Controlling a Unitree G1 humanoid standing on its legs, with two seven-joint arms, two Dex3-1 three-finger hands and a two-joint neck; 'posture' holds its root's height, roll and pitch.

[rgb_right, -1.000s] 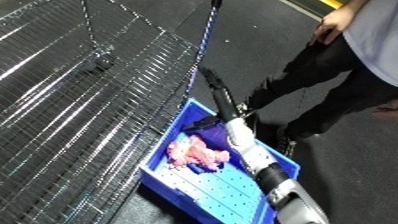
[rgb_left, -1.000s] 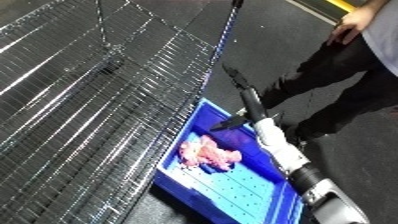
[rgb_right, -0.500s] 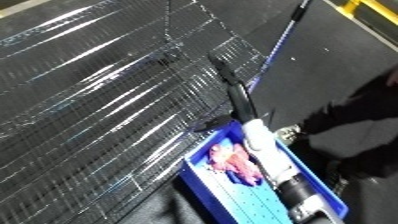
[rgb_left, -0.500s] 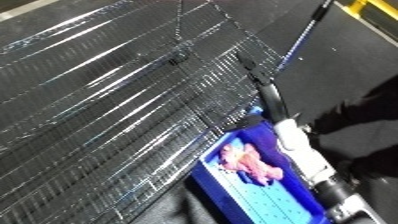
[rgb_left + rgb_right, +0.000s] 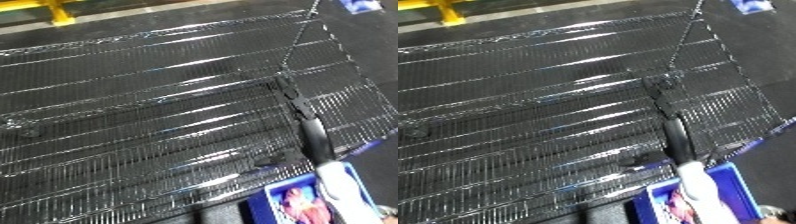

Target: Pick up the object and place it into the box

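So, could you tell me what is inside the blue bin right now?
A pink object lies inside the blue bin; the right forearm crosses over it and hides part of the inside.

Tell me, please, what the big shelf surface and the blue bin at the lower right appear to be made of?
The shelf looks like bare metal wire: thin parallel rods with bright glints. The bin looks like moulded plastic, an even blue with a smooth wall, though only a corner shows.
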